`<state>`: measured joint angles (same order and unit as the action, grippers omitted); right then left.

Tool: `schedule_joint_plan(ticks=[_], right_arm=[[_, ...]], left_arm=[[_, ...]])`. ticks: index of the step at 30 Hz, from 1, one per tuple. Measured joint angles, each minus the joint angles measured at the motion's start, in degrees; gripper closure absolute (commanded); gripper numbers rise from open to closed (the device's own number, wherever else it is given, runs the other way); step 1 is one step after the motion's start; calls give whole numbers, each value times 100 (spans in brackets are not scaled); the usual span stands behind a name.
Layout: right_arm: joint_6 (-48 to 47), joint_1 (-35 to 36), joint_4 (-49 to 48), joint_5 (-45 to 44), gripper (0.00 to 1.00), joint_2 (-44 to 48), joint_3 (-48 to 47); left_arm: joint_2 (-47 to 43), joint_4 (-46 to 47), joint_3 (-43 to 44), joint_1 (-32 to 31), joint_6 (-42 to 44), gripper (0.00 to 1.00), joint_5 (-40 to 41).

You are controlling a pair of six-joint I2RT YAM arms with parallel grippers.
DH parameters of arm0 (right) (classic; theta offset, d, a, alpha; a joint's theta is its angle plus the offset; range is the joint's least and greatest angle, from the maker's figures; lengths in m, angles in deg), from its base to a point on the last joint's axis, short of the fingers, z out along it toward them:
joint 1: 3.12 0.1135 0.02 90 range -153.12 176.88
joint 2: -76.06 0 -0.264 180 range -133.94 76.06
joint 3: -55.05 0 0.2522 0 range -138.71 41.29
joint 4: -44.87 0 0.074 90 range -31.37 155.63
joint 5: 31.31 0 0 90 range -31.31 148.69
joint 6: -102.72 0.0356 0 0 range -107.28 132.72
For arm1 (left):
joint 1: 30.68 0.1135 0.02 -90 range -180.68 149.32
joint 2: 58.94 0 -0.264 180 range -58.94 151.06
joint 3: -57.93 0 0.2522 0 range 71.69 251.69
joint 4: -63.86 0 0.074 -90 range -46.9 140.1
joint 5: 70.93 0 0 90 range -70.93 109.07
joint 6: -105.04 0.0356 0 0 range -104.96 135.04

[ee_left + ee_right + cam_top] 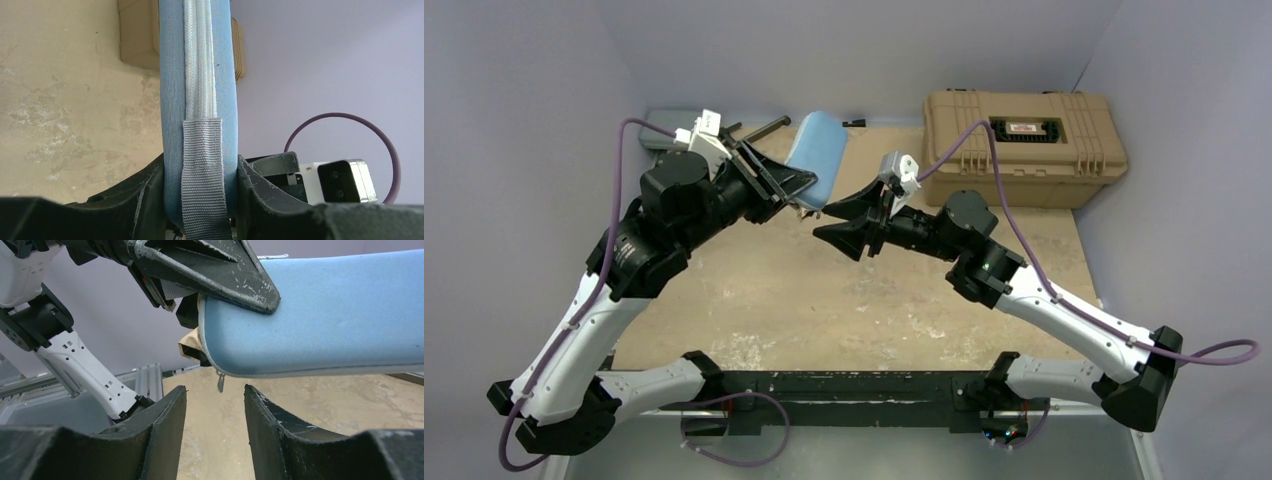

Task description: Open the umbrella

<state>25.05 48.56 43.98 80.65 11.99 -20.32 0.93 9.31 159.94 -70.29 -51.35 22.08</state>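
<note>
Blue zippered pouch [819,150] held clear of the counter [824,300], toward 12 o'clock in the top view. The left end effector [796,190] is clamped on the pouch's lower end, with the grey webbing strap [202,165] and zipper seam running between its jaws. This grip probably presents the seam outward and keeps the pouch steady. The right end effector [215,410] stands wide and holds nothing, just below the small zipper pull [220,382] hanging from the pouch's 7 o'clock corner, apparently lined up to pinch it. The umbrella is not in plain view and is presumably inside the pouch. A tan scrap [189,347] shows at the clamped end, identity uncertain. The tan toolbox [1024,145] rests at 1 o'clock, close behind the right arm
</note>
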Motion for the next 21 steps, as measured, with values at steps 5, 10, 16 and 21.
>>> schedule_joint_plan(ticks=[5, 10, 16, 21], right_arm=[[-2, 33, 7, 0, 57, -111, -131], [-2, 39, 15, -22, 65, -118, -144], [0, 42, 42, -131, 82, -118, -149], [2, 46, 98, -175, 95, -129, -201]], left_arm=[[0, 2, -2, -120, 15, 100, 11], [-2, 26, -2, -203, 28, 100, 90], [-7, 52, -2, -326, 105, 100, 232], [-20, 74, -2, -372, 105, 100, 291]])
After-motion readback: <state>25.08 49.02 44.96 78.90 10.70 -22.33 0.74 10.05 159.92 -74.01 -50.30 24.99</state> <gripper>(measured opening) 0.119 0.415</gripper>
